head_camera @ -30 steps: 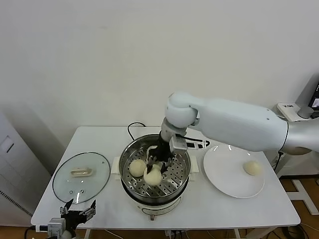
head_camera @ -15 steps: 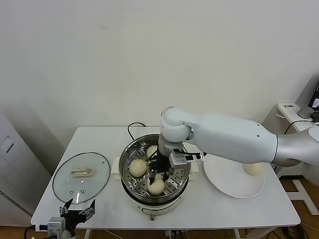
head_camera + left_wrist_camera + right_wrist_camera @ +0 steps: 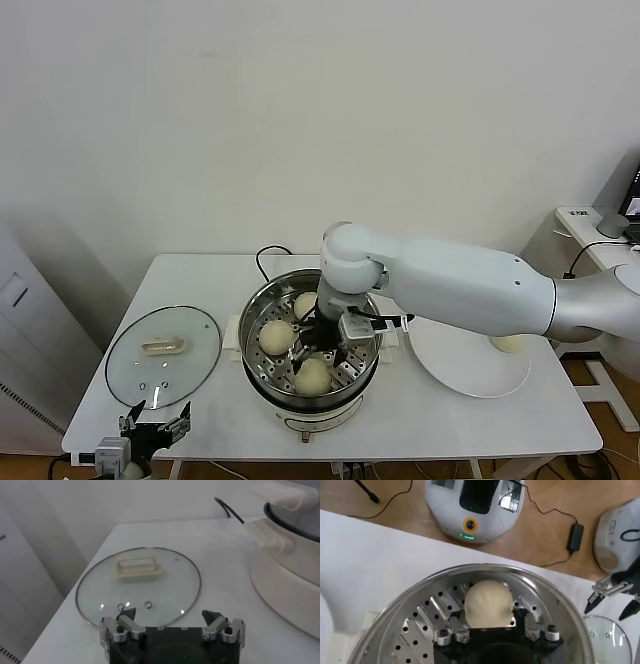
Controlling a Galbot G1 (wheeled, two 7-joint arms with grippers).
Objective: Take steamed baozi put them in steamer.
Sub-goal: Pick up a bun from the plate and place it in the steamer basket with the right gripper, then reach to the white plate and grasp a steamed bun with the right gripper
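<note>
On the desk (image 3: 480, 420) before you, the steamer (image 3: 262, 305) stands at centre. Three baozi lie on its tray: one at the back (image 3: 306, 303), one to the left (image 3: 276, 336), and one at the front (image 3: 312, 376), just ahead of the right gripper (image 3: 320, 350), which reaches down inside the steamer. To the steamer's left the glass lid (image 3: 163, 353) lies flat; to its right sits the plate (image 3: 455, 372), with a fourth baozi (image 3: 510, 343) on its far side behind the arm. The left gripper (image 3: 155, 425) hangs at the desk's front-left edge, near the lid.
</note>
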